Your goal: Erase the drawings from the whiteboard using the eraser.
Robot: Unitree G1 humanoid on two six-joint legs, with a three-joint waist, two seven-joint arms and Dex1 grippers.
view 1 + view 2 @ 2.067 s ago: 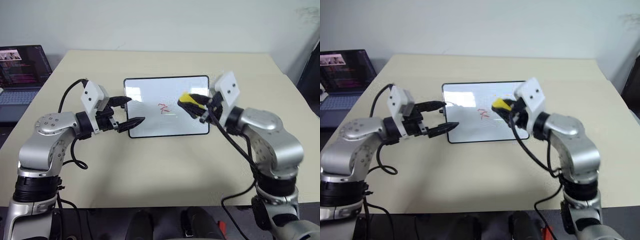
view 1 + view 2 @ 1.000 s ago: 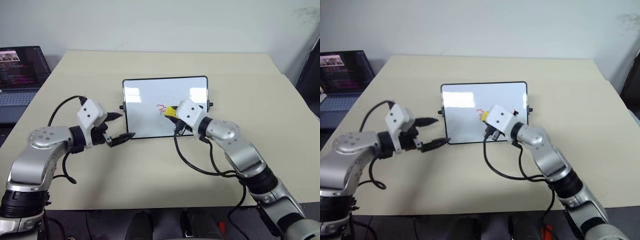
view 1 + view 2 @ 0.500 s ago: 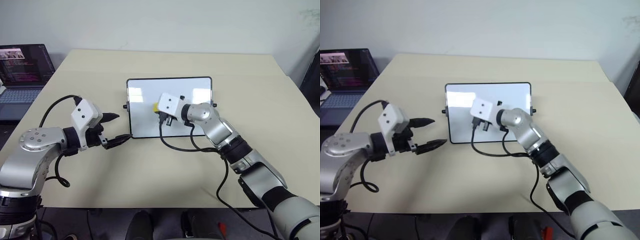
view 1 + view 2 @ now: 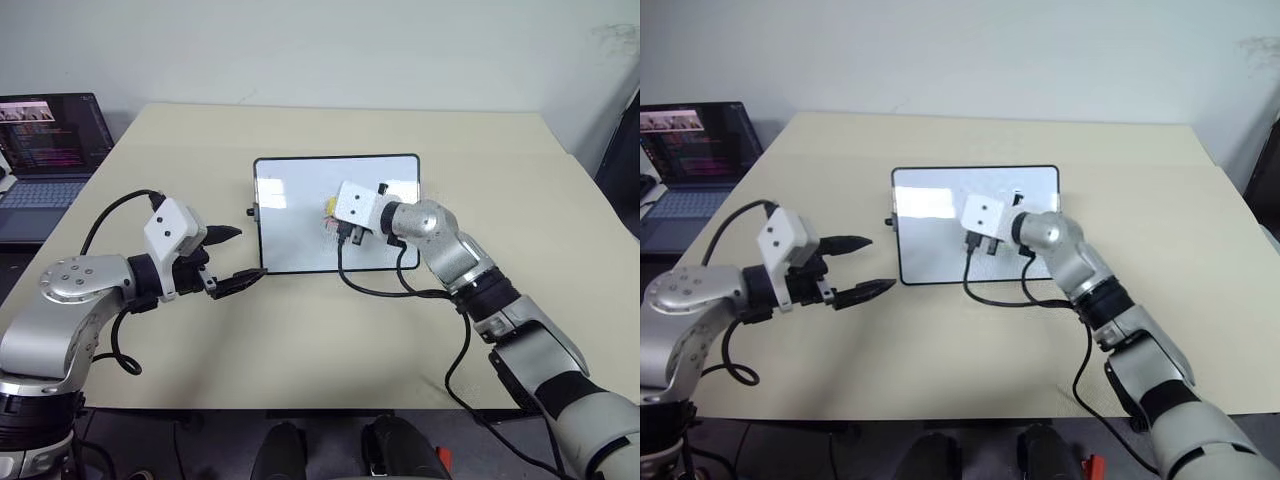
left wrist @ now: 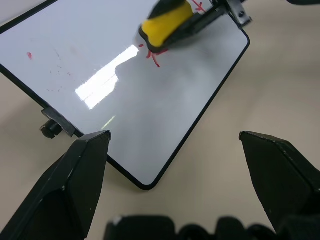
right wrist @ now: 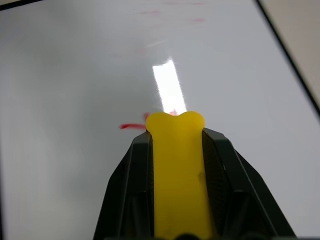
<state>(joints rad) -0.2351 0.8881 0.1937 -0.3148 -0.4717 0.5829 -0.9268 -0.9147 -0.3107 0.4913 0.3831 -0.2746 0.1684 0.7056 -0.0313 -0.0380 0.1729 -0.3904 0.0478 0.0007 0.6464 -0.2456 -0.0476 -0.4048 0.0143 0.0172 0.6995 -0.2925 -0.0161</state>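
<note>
**Eraser being pressed to the whiteboard**

The right gripper (image 6: 177,150) is being reached across the whiteboard (image 4: 300,235), its fingers clamped on the eraser (image 5: 165,25). Red drawings (image 5: 154,56) are lying just past the eraser's tip, partly hidden. The left gripper (image 4: 232,257) is being held spread wide, empty, beside the board's corner on the desk (image 4: 300,340).

Silver arms with black joints; white camera boxes at wrists; black cables; left gripper (image 4: 233,257) fingers black, pointed.

What you can't quite make out

The eraser (image 5: 165,22) covers part of the red drawings (image 5: 155,56) (only stray strokes peek out), and the laptop (image 4: 45,150) is cut off at the edge.
</note>
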